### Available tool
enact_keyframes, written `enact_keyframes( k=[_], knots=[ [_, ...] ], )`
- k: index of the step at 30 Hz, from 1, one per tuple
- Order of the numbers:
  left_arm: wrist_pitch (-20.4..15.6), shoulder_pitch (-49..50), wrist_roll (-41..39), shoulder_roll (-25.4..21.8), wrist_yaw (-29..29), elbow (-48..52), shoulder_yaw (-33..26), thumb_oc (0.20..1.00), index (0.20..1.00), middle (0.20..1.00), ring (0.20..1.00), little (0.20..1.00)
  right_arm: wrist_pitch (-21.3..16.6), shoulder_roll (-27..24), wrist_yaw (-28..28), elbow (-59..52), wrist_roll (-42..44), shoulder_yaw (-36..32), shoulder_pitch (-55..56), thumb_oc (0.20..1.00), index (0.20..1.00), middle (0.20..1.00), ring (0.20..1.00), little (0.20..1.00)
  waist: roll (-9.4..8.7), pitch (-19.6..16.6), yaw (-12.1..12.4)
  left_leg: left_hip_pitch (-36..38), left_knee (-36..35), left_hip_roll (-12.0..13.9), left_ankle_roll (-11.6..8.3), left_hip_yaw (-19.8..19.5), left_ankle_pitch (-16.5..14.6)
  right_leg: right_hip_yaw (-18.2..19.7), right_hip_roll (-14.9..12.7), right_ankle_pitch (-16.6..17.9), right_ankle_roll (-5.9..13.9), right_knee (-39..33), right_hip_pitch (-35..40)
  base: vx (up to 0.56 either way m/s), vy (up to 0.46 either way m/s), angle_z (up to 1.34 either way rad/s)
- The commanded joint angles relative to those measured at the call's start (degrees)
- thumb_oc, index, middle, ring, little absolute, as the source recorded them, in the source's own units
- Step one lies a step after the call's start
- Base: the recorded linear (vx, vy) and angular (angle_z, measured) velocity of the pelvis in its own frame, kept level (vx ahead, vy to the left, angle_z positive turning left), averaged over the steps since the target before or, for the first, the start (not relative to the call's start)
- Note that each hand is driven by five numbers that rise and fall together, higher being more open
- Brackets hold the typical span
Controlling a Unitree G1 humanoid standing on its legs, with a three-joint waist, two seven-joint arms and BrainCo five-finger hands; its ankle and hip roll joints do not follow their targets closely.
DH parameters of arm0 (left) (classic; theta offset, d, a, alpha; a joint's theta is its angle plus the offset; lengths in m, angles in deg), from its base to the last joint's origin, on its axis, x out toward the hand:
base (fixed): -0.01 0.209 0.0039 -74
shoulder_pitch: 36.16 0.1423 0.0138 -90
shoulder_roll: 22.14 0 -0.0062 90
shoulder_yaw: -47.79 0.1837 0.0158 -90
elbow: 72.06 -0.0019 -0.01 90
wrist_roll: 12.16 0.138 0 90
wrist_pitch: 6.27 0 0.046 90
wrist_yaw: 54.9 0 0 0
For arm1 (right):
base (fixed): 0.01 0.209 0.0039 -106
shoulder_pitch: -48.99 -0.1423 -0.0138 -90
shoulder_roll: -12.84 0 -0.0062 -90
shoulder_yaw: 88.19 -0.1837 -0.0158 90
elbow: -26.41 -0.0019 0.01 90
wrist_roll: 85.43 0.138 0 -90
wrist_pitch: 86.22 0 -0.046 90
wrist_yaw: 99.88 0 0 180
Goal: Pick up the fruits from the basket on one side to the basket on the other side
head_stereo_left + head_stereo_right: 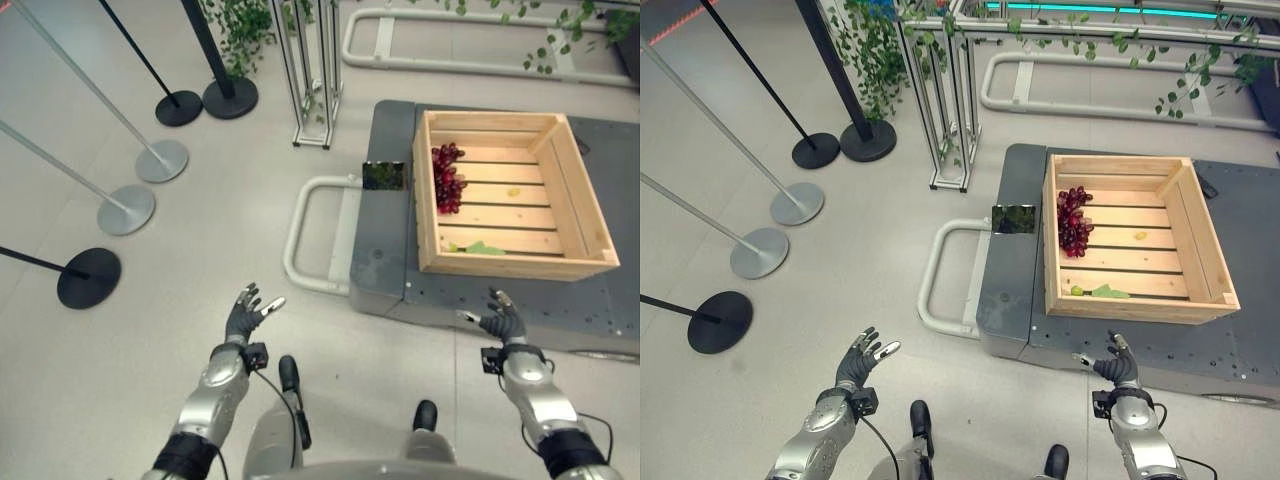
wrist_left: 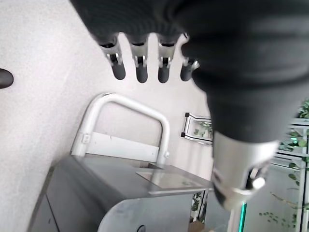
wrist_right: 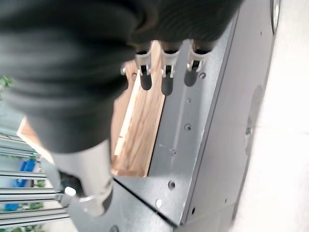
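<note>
Floor: pale grey floor (image 1: 200, 300) with round-footed barrier posts (image 1: 125, 208) well off beyond the left hand, a metal rack (image 1: 950, 100) and trailing green plants (image 1: 875, 60) further ahead
Platform: low dark grey platform (image 1: 1015, 290) ahead of the right hand, with a pale tube handle (image 1: 940, 275) looping out on the side toward the left hand
Crate: wooden crate (image 1: 432, 200) standing on the platform, past the right hand's fingertips, open at the top so fruit can be lifted straight out
Fruit: bunch of dark red grapes (image 1: 446, 178) lying inside the crate against the wall nearer the left hand; a green leaf (image 1: 485, 248) and small pale bits lie on the slats closer to the right hand
Left hand: left hand (image 1: 248, 312) over bare floor, fingers spread and straight, holding nothing
Right hand: right hand (image 1: 500, 320) above the platform's near edge, just short of the crate, fingers apart and empty, likely poised to reach in
Stage: my reading is that no fruit is taken yet; the grapes sit well beyond both hands
</note>
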Motion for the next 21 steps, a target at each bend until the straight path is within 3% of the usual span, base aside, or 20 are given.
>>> enact_keyframes(
  k=[1, 4, 6, 14, 21],
  knots=[
    [-2.59, -2.54, 2.04, 1.33, 0.67, 2.04, -1.54, 1.0, 1.0, 1.0, 1.0, 1.0, -0.49, -6.0, 2.49, -1.84, -3.33, -2.73, -6.95, 1.0, 1.0, 1.0, 1.0, 1.0, -0.36, 1.97, -0.82, 0.01, 4.09, -0.77, -0.15, 0.85, -6.53, 2.86, -1.05, -1.1, -0.99, 4.08, -4.15, -0.06, 0.059, -0.04],
    [-2.87, -2.44, 1.97, 1.2, 0.56, 2.37, -1.11, 1.0, 1.0, 1.0, 1.0, 1.0, -0.15, -8.16, 2.85, -0.2, -3.3, -2.61, -9.19, 1.0, 1.0, 1.0, 1.0, 1.0, -0.61, 2.21, -0.57, -1.12, 3.85, -1.08, -0.16, 1.14, -6.32, 3.3, -1.1, -0.49, -0.82, 3.67, -5.49, -0.04, 0.038, 0.0],
    [-3.5, -2.11, 1.69, 0.48, 0.47, 3.11, -0.87, 1.0, 1.0, 1.0, 1.0, 1.0, 0.62, -12.14, 2.63, 3.48, -3.79, -1.64, -13.32, 1.0, 1.0, 1.0, 1.0, 1.0, -1.01, 2.41, -0.01, -2.41, 3.56, -1.62, 0.0, 1.14, -6.21, 3.75, -1.49, 0.53, -0.47, 3.22, -7.31, -0.07, 0.078, -0.01],
    [-4.31, -1.45, 0.12, -0.75, 0.37, 4.74, -0.26, 1.0, 1.0, 1.0, 1.0, 1.0, 2.08, -20.05, 0.81, 14.58, -4.03, 5.75, -27.43, 1.0, 1.0, 1.0, 1.0, 1.0, -1.95, 4.65, 1.45, -4.42, 3.85, -2.55, 0.46, 1.05, -6.16, 4.5, -2.21, 1.58, 0.03, 4.31, -10.02, -0.04, 0.061, -0.01],
    [-4.69, -1.45, -0.67, -1.5, 0.25, 5.02, -1.12, 1.0, 1.0, 1.0, 1.0, 1.0, 1.62, -26.9, -1.89, 20.44, -0.82, 9.34, -34.02, 1.0, 1.0, 1.0, 1.0, 1.0, -3.85, 6.28, 1.87, -4.98, 4.21, -2.48, 0.53, 1.04, -6.16, 4.67, -2.15, 2.09, 0.19, 4.56, -10.65, 0.0, 0.031, 0.0]
  ],
)
